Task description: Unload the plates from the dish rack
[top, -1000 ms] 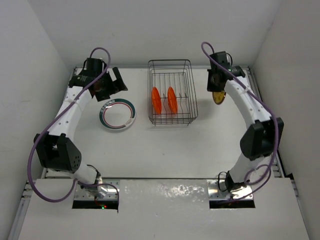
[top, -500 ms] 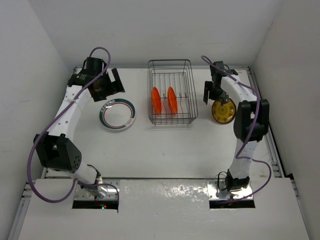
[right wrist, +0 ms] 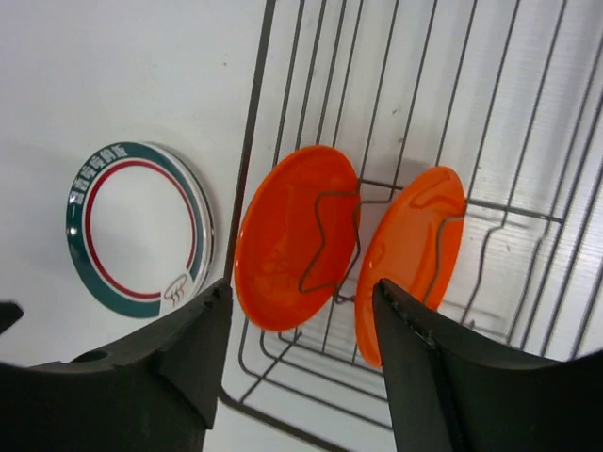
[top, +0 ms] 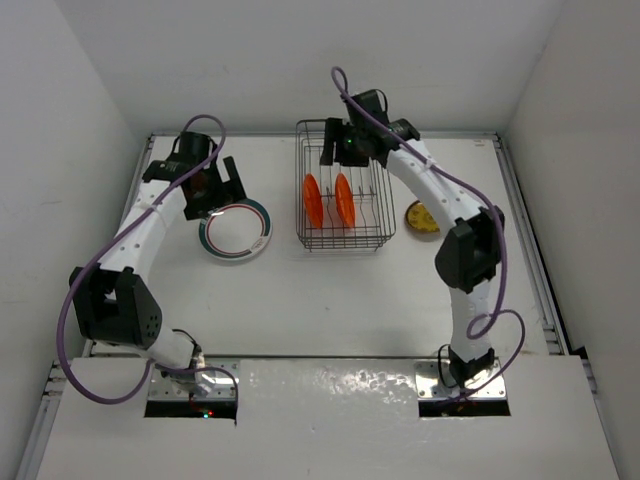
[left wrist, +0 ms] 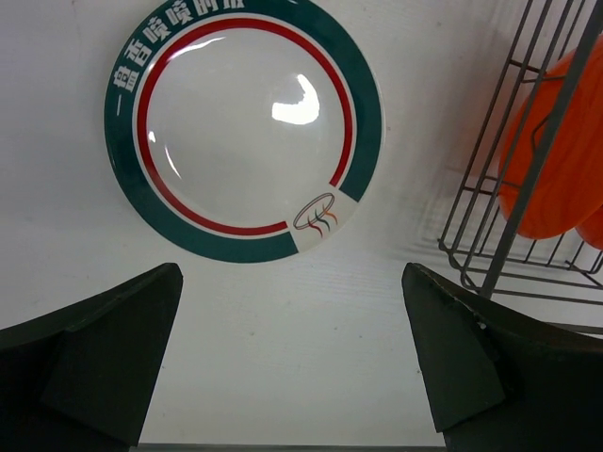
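Orange plates (top: 312, 200), two, upright in wire dish rack (top: 338, 122), right gripper (right wrist: 301, 284) spread empty above them, left gripper (left wrist: 290, 273) spread wide above teal-ringed plate (left wrist: 243, 122), yellowish-brown plate (top: 420, 217) flat beside rack

L arm (top: 140, 235) rises from its base, forearm reaching fwd; L gripper (top: 220, 190) hovers left of the dish rack (top: 340, 246), tilted down at the table, jaws spread wide w/ nothing between. R arm (top: 440, 185) has its elbow right of the rack, forearm crossing to the rack's far end; R gripper (top: 338, 155) hangs above it, jaws apart, empty
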Controlling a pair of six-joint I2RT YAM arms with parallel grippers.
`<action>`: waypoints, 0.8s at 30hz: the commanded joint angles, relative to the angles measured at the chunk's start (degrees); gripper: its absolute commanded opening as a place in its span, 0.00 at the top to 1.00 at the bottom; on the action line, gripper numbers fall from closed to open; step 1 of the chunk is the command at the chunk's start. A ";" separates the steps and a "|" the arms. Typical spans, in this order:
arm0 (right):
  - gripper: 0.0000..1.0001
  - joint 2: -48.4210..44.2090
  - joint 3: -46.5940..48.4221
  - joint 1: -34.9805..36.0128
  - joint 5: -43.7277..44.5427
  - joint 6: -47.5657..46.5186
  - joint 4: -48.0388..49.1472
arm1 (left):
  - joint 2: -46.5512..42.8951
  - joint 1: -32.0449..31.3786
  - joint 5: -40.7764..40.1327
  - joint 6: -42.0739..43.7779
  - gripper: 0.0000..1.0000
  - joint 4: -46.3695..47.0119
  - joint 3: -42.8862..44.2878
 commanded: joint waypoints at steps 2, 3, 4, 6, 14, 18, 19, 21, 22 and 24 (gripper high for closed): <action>0.43 6.35 7.33 -0.03 3.39 2.15 -4.74 | -2.63 -0.11 -1.44 1.14 0.00 1.77 -1.34; 0.44 6.44 6.73 0.06 4.20 2.15 -4.92 | -2.72 -0.11 -1.44 1.15 0.00 1.85 -1.61; 0.45 6.44 5.94 0.06 4.29 2.15 -4.14 | -2.89 -0.11 -1.53 1.23 0.00 1.85 -1.78; 0.47 6.79 4.27 0.06 3.94 2.07 -3.69 | -3.07 -0.11 -1.88 1.41 0.00 2.03 -2.57; 0.66 8.73 0.57 1.03 0.86 3.64 -2.55 | -2.63 -0.02 -2.06 1.85 0.00 1.77 -3.10; 0.72 8.20 0.48 1.29 1.48 5.14 -3.86 | -2.37 -0.11 -2.32 1.85 0.00 1.85 -3.63; 0.73 8.12 0.48 1.29 1.65 5.75 -4.13 | -2.28 -0.02 -2.24 1.85 0.00 1.77 -3.72; 0.73 8.20 0.83 1.38 1.83 6.11 -4.92 | -2.28 -0.11 -2.15 1.85 0.00 1.94 -4.07; 0.74 8.29 1.01 1.30 1.66 6.20 -5.01 | -2.19 -0.11 -2.15 1.85 0.00 2.03 -4.16; 0.84 8.20 1.10 1.38 0.87 6.28 -4.66 | -2.02 -0.11 -2.06 1.94 0.00 2.12 -4.16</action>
